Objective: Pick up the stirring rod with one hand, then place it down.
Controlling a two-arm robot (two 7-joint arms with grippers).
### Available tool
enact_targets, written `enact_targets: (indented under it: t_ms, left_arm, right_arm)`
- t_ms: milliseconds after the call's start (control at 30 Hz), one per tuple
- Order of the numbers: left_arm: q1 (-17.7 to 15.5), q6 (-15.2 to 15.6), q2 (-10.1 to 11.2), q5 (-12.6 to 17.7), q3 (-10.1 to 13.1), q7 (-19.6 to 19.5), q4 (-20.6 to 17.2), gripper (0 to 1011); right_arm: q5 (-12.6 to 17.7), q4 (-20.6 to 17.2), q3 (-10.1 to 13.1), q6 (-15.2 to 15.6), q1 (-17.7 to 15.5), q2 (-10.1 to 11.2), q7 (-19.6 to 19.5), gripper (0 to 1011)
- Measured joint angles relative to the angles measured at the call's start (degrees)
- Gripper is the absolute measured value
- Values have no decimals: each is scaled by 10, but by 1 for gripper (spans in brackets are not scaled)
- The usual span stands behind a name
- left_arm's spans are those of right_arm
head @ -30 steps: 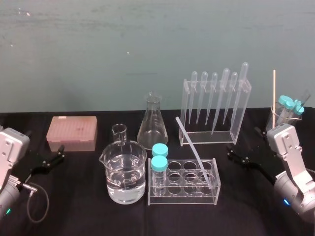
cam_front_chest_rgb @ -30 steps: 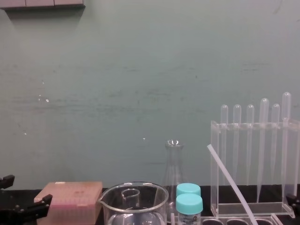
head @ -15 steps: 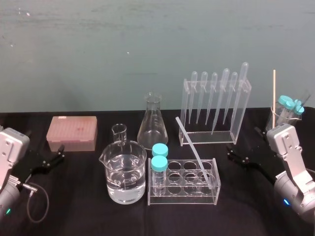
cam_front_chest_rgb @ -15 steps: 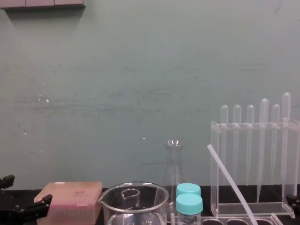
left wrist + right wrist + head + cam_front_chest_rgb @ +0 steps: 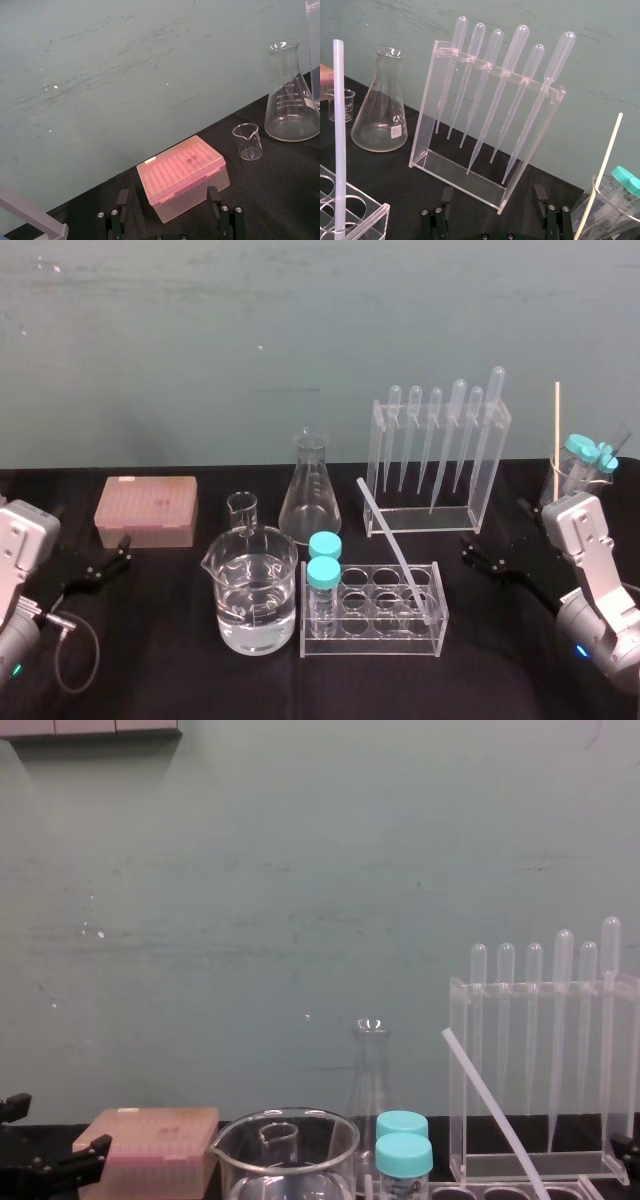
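The stirring rod (image 5: 398, 552) leans in the clear tube rack (image 5: 370, 642). Its lower end sits in a front right well and its upper end slants up, back and toward the robot's left. The left gripper (image 5: 167, 192) sits low at far left and the right gripper (image 5: 492, 192) low at right, both jaws wide and holding nothing

Head view: high, down onto table (image 5: 150, 660). Chest view: low, side-on. Wrist views: low, close. Head, chest, right wrist share stirring rod (image 5: 395, 545).
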Motion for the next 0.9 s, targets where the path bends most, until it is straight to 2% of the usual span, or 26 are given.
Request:
enact_targets:
  t_ms: [900]
  left_arm:
    - [0,0,0,0,0,0,0,1000]
  right_arm:
    - [0,0,0,0,0,0,0,1003]
